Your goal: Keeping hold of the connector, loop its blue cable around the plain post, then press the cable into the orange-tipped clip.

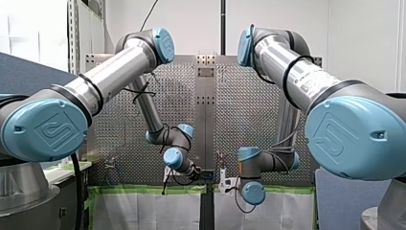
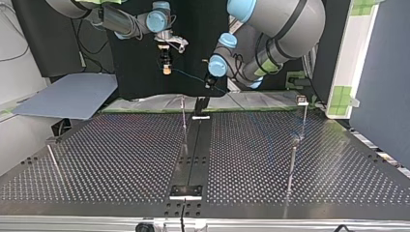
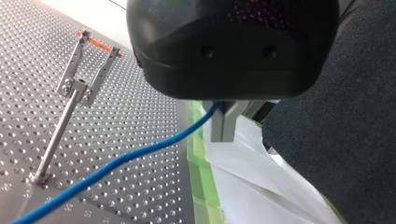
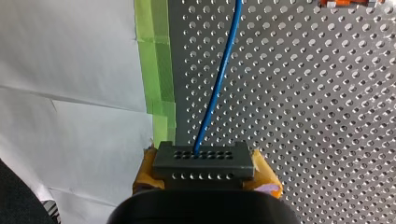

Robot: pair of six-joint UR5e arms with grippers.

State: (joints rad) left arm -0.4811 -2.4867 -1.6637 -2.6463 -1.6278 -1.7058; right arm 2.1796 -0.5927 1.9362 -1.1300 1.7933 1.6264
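My right hand (image 4: 204,173) pinches the dark connector (image 4: 203,158) between yellow pads, just past the worktop (image 4: 303,116) edge. The blue cable (image 4: 218,84) runs from the connector to my left hand (image 3: 224,136), whose metal fingers (image 3: 218,126) seem pressed together on it. The orange-tipped clip (image 3: 88,65) stands upright on the worktop.

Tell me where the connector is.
In the right wrist view, the connector sits between my right gripper's yellow pads, over the table beside its green tape; the cable leads ahead.
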